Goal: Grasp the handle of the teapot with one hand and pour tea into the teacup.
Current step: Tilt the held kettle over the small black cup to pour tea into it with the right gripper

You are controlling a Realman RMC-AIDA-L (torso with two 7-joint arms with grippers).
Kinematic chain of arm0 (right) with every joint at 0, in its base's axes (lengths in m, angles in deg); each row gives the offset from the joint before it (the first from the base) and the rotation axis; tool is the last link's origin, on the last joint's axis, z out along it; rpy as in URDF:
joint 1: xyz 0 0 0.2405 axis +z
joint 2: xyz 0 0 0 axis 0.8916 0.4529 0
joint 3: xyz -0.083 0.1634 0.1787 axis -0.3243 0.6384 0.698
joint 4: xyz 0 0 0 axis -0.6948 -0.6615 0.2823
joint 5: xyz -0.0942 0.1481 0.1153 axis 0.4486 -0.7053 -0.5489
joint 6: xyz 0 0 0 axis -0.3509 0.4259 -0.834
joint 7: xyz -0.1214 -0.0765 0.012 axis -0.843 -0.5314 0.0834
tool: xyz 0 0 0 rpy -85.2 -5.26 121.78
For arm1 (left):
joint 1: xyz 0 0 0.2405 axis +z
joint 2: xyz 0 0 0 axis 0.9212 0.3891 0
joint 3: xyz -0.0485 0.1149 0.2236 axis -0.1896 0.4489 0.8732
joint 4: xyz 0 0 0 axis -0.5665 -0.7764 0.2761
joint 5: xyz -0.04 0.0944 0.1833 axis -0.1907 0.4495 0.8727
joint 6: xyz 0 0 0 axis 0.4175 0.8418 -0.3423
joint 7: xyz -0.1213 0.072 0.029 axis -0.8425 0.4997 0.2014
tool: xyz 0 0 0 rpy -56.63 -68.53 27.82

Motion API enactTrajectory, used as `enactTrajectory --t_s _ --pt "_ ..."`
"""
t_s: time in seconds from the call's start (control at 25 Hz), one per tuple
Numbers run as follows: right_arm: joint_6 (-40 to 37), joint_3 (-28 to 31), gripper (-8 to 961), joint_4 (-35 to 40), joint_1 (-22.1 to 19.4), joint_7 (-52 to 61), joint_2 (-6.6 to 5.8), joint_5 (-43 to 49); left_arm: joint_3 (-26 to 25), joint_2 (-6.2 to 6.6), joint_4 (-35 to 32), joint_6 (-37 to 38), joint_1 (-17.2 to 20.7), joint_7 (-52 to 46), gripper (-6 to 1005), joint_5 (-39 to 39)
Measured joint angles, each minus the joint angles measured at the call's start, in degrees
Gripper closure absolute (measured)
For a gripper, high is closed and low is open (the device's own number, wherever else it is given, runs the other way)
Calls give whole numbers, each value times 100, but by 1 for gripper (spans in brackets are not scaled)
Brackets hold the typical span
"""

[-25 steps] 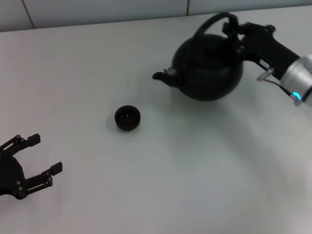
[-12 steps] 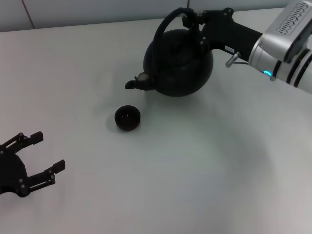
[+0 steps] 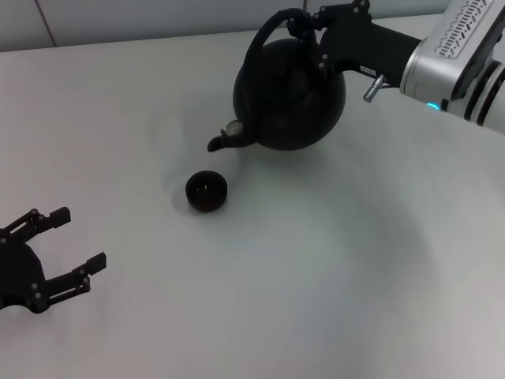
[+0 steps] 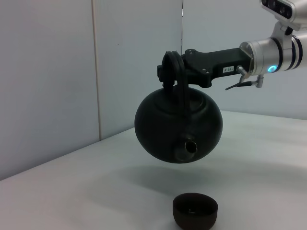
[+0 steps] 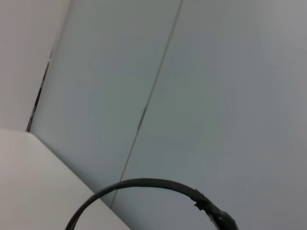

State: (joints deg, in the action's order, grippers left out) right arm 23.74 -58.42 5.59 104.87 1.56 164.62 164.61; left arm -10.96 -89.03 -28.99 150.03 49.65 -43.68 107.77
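The right gripper (image 3: 304, 24), black with a silver wrist, is clamping its jaws shut on the tall black arched hoop handle (image 3: 264, 35) of the large round matte black teapot (image 3: 290, 96), gripping near the hoop's top; in the left wrist view the same gripper (image 4: 169, 72) is holding the handle (image 4: 182, 93) with the teapot (image 4: 178, 125) hanging clear in the air, not touching anything. The left gripper (image 3: 67, 253) is sitting low at the near left corner of the plain white bench (image 3: 331, 268), jaws spread wide and holding nothing, well apart from everything else. Pale grey wall panels (image 4: 57, 72) with a thin vertical seam are standing behind the bench. The teapot is tilting slightly, its short spout (image 3: 221, 142) pointing toward the robot's left and a bit downward, spout-to-body axis running roughly left to right across the bench. The small round dark handleless teacup (image 3: 207, 191) is standing upright on the bench just below and near the spout tip, not touching it; the left wrist view is showing the cup (image 4: 195, 210) under the pot with a clear gap.
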Motion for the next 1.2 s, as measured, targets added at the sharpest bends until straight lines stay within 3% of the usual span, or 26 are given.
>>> enactTrajectory --t_s 0.28,0.92,1.2 --pt "-48 -422 876 237 -25 -363 -1 -16 0 -11 0 -21 -15 -10 136 -16" --pt "-76 -456 873 245 92 -1153 31 -27 0 -10 0 -38 -43 -64 137 -70" --pt "-99 -755 871 320 106 -1191 38 -36 0 -10 0 -38 -61 -63 137 -70"
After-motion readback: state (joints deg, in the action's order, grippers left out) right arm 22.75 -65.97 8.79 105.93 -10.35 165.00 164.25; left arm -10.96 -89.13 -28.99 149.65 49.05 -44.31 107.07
